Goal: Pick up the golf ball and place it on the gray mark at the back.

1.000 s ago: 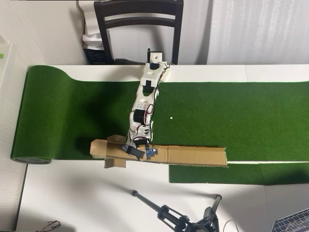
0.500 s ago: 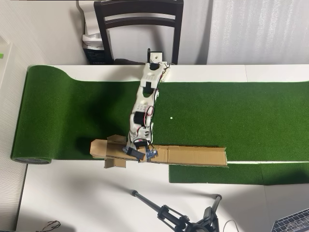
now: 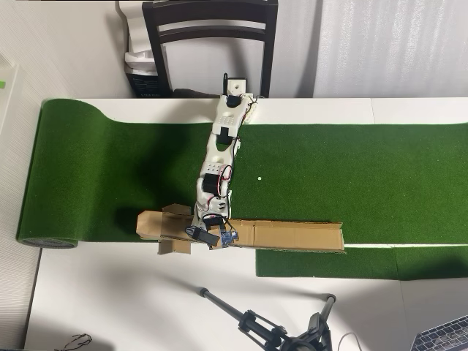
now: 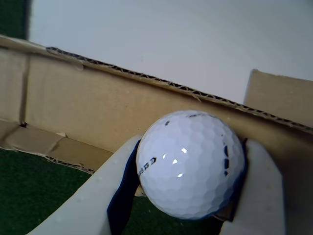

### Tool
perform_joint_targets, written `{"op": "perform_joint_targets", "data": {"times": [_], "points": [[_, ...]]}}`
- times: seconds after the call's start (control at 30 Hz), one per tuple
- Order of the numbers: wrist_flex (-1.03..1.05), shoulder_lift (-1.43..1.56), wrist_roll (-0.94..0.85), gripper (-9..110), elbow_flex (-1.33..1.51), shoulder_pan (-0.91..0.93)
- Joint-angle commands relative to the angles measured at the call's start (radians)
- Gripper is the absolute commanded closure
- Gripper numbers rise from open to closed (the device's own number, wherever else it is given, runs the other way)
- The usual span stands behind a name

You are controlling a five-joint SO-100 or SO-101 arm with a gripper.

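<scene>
In the wrist view the white dimpled golf ball (image 4: 190, 164) sits between my two pale fingers (image 4: 90, 200), just in front of a tan cardboard wall (image 4: 88, 105). My gripper (image 4: 191, 147) is shut on the ball. In the overhead view the arm reaches down from the table's back edge, with the gripper (image 3: 210, 235) over the left part of the long cardboard tray (image 3: 292, 235). The ball is hidden under the gripper there. The gray mark shows in neither view.
Green turf (image 3: 351, 175) covers the table, with a tiny white dot (image 3: 259, 178) to the right of the arm. A dark chair (image 3: 210, 29) stands behind the table. A tripod (image 3: 263, 322) and a laptop corner (image 3: 446, 336) lie at the front.
</scene>
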Motion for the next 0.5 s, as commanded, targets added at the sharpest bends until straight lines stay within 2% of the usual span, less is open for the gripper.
{"op": "perform_joint_targets", "data": {"times": [0.0, 0.17, 0.47], "points": [[-0.021, 0.057, -0.005, 77, -0.107, 0.003], [-0.014, 0.057, -0.008, 66, -0.156, 0.002], [0.106, 0.066, -0.04, 54, -0.356, 0.005]]}}
